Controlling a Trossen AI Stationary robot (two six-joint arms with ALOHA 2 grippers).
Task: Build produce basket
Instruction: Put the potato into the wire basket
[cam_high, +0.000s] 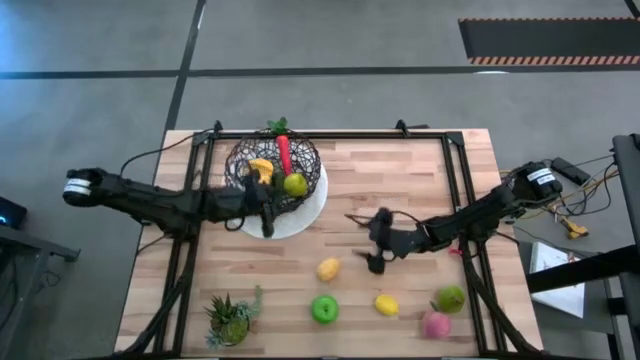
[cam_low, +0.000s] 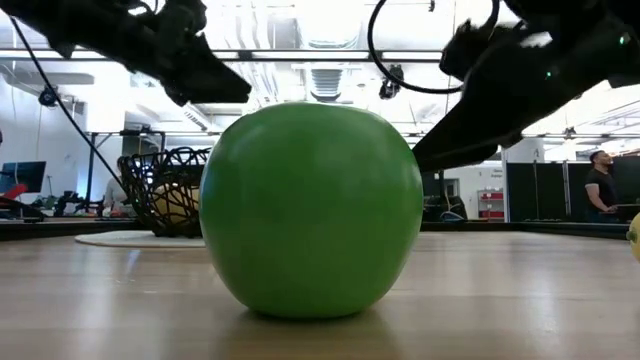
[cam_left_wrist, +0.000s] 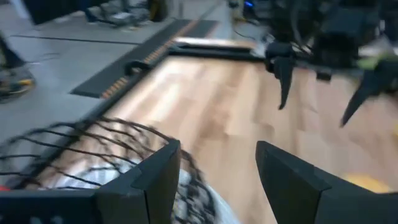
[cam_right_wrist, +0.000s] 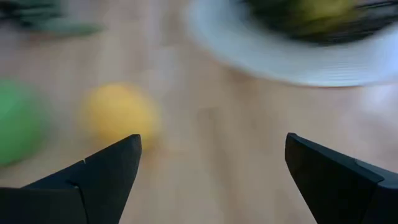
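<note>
The dark wire basket (cam_high: 272, 168) stands on the white plate (cam_high: 305, 212) at the far left of the table. It holds a red piece with a green top (cam_high: 284, 152), a yellow piece (cam_high: 260, 168) and a yellow-green fruit (cam_high: 295, 184). My left gripper (cam_high: 268, 208) hovers open and empty over the basket's near rim; the mesh (cam_left_wrist: 93, 149) shows beside its fingers. My right gripper (cam_high: 372, 243) is open and empty above the middle of the table, just right of an orange-yellow fruit (cam_high: 328, 268) (cam_right_wrist: 118, 112). On the near table lie a green apple (cam_high: 325, 308), a lemon (cam_high: 386, 304), a green pear (cam_high: 450, 297) and a pink fruit (cam_high: 436, 323).
A small spiky potted plant (cam_high: 230, 318) stands at the near left corner. Black frame rails run along the table's left, right and far edges. Bare wood lies between the plate and my right gripper. In the low view the green apple (cam_low: 310, 210) fills the foreground.
</note>
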